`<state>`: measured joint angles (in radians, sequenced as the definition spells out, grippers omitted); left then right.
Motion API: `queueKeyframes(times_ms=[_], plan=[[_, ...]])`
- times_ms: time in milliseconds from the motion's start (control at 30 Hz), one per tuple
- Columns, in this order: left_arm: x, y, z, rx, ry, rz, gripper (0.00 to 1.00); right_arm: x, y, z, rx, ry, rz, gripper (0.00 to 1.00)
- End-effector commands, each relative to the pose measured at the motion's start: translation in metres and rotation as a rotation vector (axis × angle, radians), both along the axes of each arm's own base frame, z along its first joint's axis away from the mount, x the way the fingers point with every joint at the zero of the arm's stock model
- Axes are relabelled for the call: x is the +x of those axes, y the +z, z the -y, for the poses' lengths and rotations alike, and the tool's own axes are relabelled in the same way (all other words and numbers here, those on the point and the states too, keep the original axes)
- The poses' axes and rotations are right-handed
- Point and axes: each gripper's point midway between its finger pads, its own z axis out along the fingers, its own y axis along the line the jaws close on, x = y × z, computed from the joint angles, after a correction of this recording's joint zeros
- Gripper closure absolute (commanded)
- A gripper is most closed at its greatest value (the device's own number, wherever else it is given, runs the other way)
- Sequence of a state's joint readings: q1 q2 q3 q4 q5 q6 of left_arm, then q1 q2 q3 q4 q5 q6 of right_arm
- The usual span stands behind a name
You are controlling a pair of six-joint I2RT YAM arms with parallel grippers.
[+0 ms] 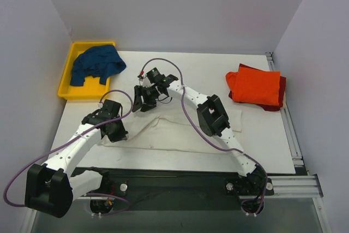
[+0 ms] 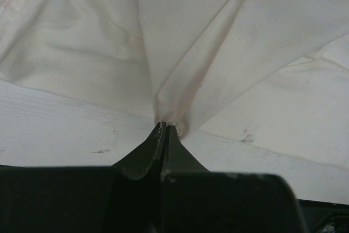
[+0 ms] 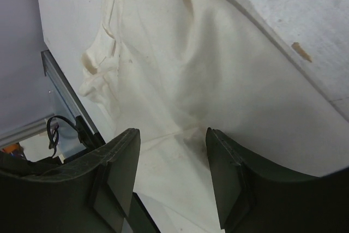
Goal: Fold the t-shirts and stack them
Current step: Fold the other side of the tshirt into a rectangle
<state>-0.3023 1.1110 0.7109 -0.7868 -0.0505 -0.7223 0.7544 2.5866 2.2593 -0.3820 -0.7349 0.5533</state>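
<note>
looks like a robot lab, a closed test cell: plain pale walls (image 1: 180, 9) on three sides of a white table (image 1: 207, 75), left arm (image 1: 73, 148) and right arm (image 1: 218, 118) bolted at its near edge, loose purple cable (image 1: 161, 60), metal rail (image 1: 290, 129) along the right side.

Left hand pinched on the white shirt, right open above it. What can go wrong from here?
1. The left hand holds only a thin peak of the off-white shirt; a pull may slip it free.
2. The right hand is open and grips nothing, so a one-sided lift would likely bunch the cloth.
</note>
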Motion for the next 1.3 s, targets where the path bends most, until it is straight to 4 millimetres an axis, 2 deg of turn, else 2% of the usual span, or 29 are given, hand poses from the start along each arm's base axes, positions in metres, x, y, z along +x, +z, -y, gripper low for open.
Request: queueKeyframes(times_ms=[0, 133, 300, 567, 733, 900, 1000, 1167, 1200, 1233, 1267], plan=[[-0.001, 0.002, -0.001, 0.007, 0.006, 0.004, 1.0, -0.011, 0.011, -0.016, 0.044, 0.045, 0.012, 0.48], [-0.002, 0.002, 0.002, -0.004, -0.006, 0.0, 1.0, -0.013, 0.003, -0.017, 0.035, 0.053, 0.009, 0.52], [-0.001, 0.001, 0.003, -0.005, -0.01, -0.002, 1.0, -0.018, 0.003, -0.012, 0.025, 0.066, 0.005, 0.71], [-0.001, 0.0, 0.005, -0.016, -0.018, -0.007, 1.0, -0.021, 0.0, -0.005, -0.006, 0.084, 0.024, 0.73], [-0.001, -0.001, 0.006, -0.019, -0.024, -0.007, 1.0, -0.025, -0.006, 0.003, -0.04, 0.103, 0.039, 0.82], [-0.001, -0.003, 0.008, -0.027, -0.035, -0.014, 1.0, -0.03, -0.002, 0.012, -0.054, 0.117, 0.052, 1.0], [-0.002, -0.004, 0.01, -0.032, -0.045, -0.021, 0.99, -0.032, 0.009, 0.014, -0.04, 0.123, 0.06, 1.0], [-0.004, -0.005, 0.012, -0.034, -0.055, -0.026, 0.84, -0.036, 0.04, 0.019, -0.002, 0.135, 0.095, 1.0], [-0.005, -0.003, 0.015, -0.053, -0.063, -0.031, 0.81, -0.039, 0.04, 0.022, -0.005, 0.139, 0.09, 1.0], [-0.009, -0.001, 0.015, -0.056, -0.065, -0.041, 0.71, -0.041, 0.041, 0.025, -0.005, 0.146, 0.09, 1.0], [-0.01, 0.001, 0.015, -0.06, -0.062, -0.042, 0.63, -0.043, 0.052, 0.027, 0.005, 0.148, 0.102, 1.0]])
